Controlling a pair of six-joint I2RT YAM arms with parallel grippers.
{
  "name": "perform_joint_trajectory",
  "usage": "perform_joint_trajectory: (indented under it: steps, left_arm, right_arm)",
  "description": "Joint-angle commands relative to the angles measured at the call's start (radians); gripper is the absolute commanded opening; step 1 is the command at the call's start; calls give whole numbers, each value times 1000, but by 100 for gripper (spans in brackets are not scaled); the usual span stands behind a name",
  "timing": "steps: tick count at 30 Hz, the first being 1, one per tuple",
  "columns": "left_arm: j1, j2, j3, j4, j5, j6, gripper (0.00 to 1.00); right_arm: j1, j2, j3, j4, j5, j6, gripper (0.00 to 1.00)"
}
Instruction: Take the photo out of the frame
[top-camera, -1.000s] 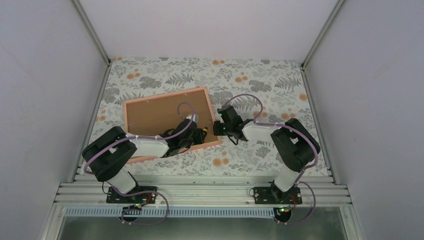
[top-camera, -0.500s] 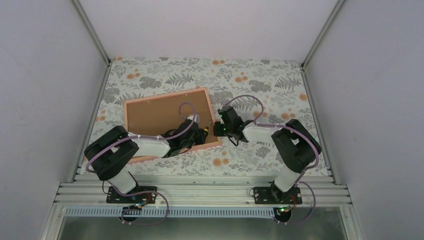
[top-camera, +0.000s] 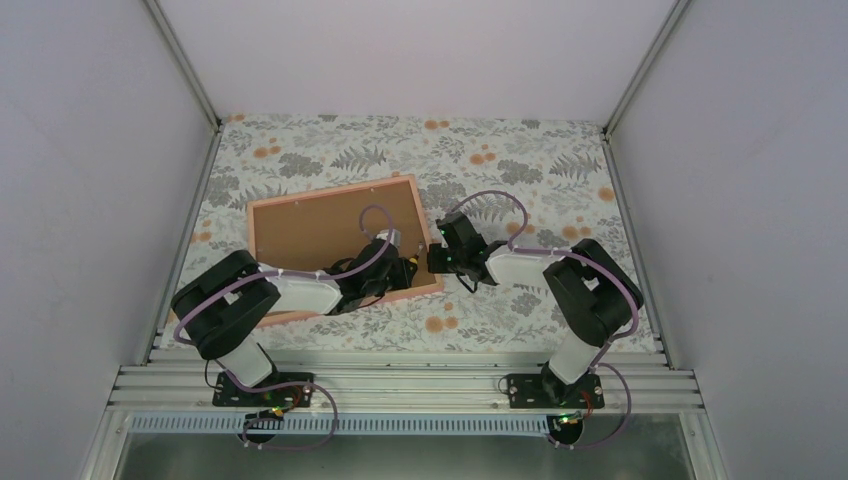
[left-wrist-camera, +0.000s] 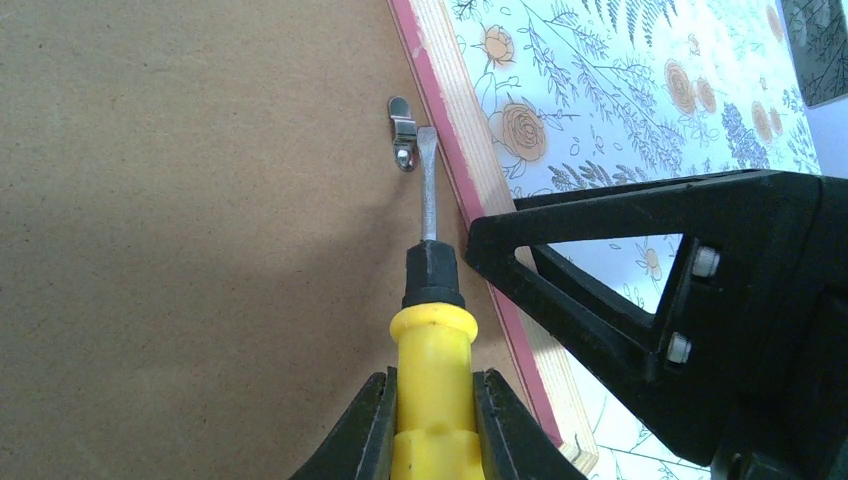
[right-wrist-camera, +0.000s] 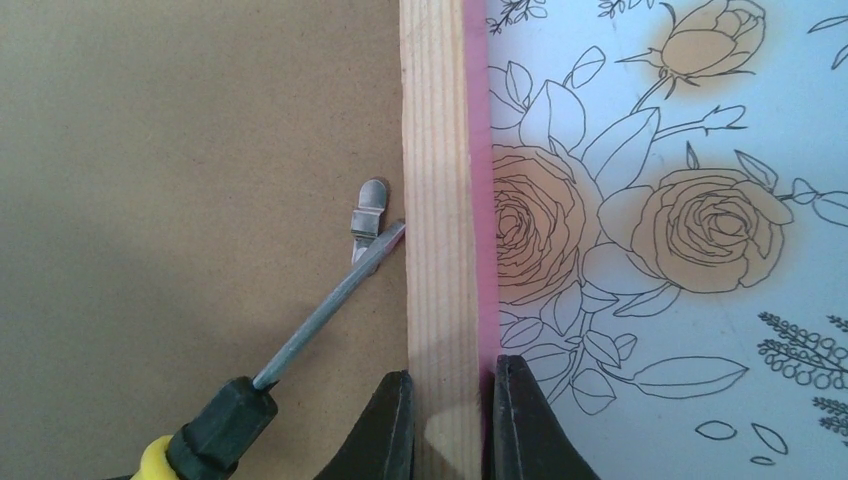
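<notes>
- Left wrist view: your left gripper (left-wrist-camera: 432, 425) clamps the yellow screwdriver (left-wrist-camera: 432, 340), with its tip at the metal clip (left-wrist-camera: 402, 130).
- Your right gripper (right-wrist-camera: 447, 420) pinches the frame (right-wrist-camera: 435, 120) by its right rail.
- The photo is hidden under the backing board (top-camera: 310, 230), nearer the left edge of the table (top-camera: 520, 150).

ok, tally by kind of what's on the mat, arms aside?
Frame: 1
Backing board: 1
Screwdriver: 1
Metal clip, the only one the wrist views show: 1
Total: 4
</notes>
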Motion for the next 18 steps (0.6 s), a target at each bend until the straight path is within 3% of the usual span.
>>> perform_joint_trajectory:
  steps: [1, 18]
  left_arm:
    - [-2, 16, 8, -22, -29, -31, 2]
    - [-4, -13, -20, -57, -129, -104, 2]
  right_arm:
    - [21, -6, -30, -56, -56, 61, 4]
    - [23, -25, -50, -42, -38, 105, 4]
